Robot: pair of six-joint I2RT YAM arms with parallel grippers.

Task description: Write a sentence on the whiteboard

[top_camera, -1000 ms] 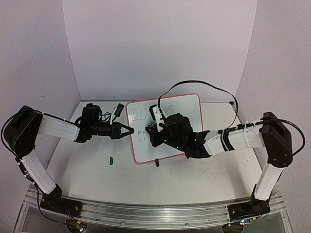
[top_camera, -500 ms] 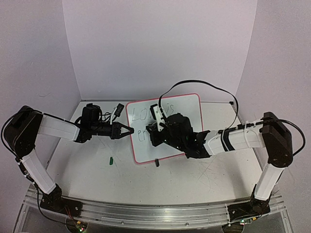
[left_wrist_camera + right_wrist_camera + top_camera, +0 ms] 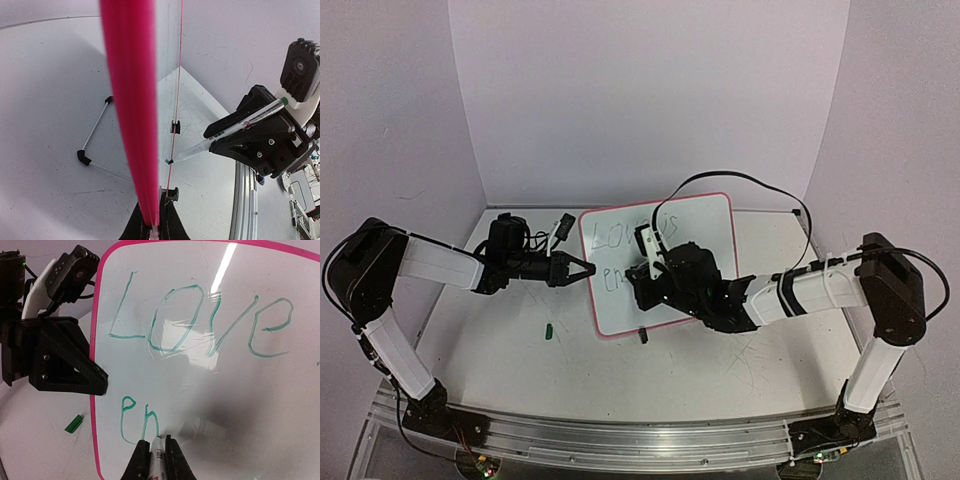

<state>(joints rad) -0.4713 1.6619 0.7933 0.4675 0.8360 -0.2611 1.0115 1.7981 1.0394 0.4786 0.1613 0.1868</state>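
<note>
Left claw [image 3: 578, 270] pinches whiteboard [image 3: 705, 235] left frame; right claw [image 3: 156, 445] pinches marker [image 3: 235, 128], tip on sentence [image 3: 195, 322] after "en".

The whiteboard [image 3: 240, 405] is glossy, with bright glare on it; its frame [image 3: 131, 100] looks like smooth pink plastic. At the whiteboard's edge the left gripper [image 3: 587, 270] is matt black plastic; the pen [image 3: 235, 127] on the whiteboard is white plastic. The table [image 3: 510, 350] beneath is matt, scuffed.
</note>
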